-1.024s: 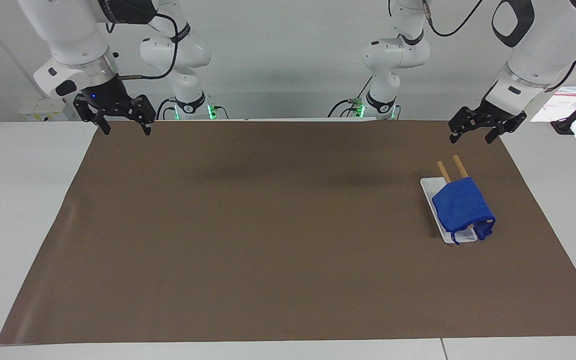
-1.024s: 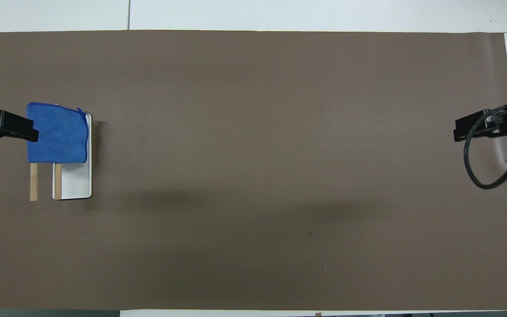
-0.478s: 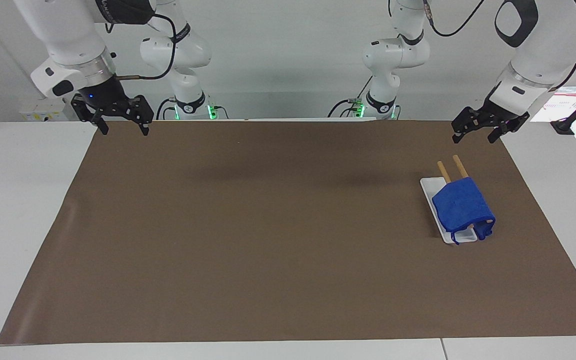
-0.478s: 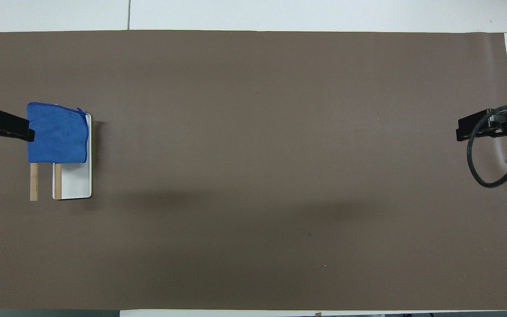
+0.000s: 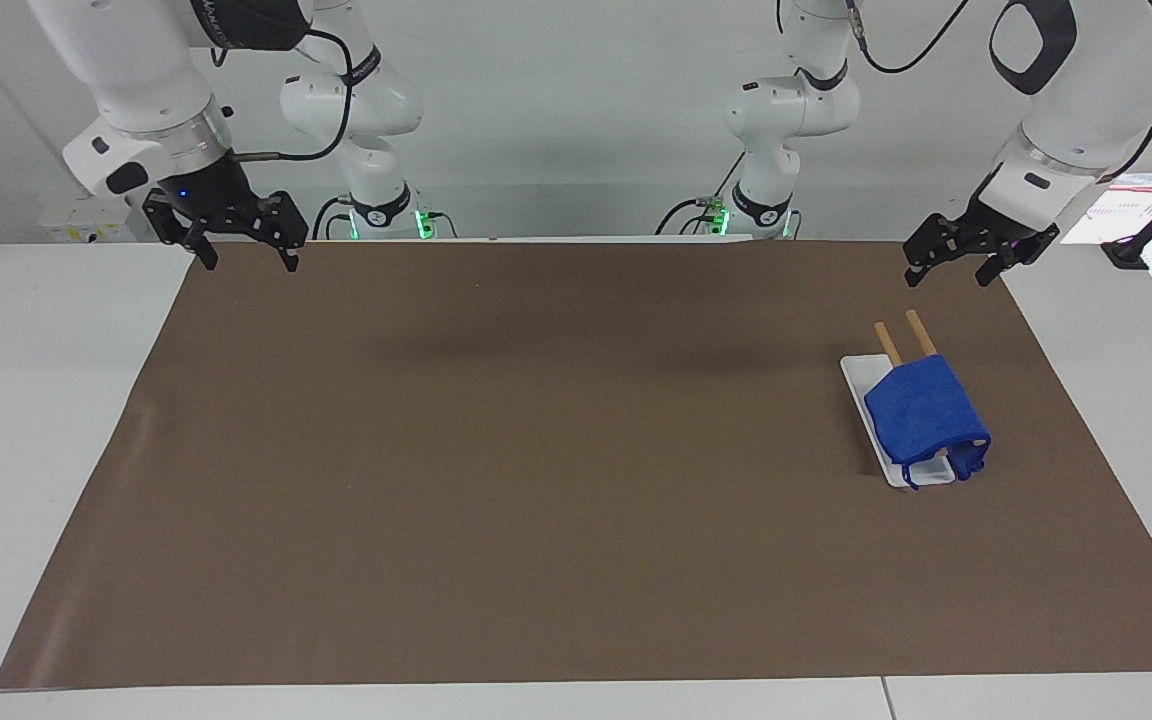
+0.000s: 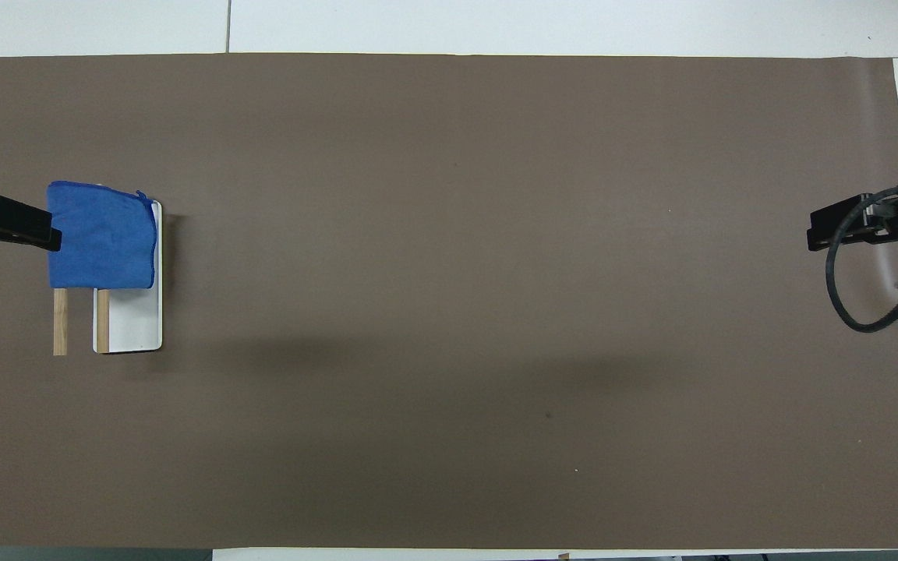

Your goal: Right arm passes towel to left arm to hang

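Blue and soft, the towel hangs over two wooden rods on a white rack base, toward the left arm's end of the brown mat. It looks light and floppy, so it would sag and fold when lifted. A good place to pinch it is a thick edge, or the thin loop cord at its corner.

The left gripper hovers over the mat's edge near the rack, fingers spread and holding nothing. The right gripper waits over the mat's other end, fingers spread and holding nothing too.

The facing view shows the cord and how the towel drapes down over the rods. The overhead view shows the towel as a flat patch covering the ends of the rods farther from the robots. It does not show that the grippers are high up.
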### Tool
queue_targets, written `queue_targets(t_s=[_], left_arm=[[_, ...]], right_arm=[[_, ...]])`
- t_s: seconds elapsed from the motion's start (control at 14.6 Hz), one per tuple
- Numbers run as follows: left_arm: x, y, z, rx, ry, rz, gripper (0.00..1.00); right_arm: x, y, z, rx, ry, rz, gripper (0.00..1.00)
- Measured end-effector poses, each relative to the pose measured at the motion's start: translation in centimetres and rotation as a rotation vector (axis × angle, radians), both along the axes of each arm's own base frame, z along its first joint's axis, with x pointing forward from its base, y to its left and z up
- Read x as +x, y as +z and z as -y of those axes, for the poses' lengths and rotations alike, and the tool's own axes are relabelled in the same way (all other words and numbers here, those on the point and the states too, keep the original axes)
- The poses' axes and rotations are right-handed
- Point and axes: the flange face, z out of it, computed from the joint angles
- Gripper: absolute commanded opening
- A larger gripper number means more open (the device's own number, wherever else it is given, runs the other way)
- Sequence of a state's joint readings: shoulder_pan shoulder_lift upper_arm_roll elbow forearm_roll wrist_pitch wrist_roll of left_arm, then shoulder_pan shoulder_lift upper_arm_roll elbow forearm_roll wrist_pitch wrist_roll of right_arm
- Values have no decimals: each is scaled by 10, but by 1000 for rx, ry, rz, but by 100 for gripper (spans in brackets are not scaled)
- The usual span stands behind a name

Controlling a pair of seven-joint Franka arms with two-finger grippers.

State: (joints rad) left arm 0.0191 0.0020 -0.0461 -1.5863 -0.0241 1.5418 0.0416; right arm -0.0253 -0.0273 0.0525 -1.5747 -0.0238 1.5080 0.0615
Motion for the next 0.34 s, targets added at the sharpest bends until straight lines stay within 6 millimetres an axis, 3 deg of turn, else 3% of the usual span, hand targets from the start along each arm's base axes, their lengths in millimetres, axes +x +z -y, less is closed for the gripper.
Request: queue_targets(t_s=[0.34], left_arm=[[0, 0, 0, 0, 0, 0, 100]], right_arm=[[0, 0, 0, 0, 8, 0, 100]])
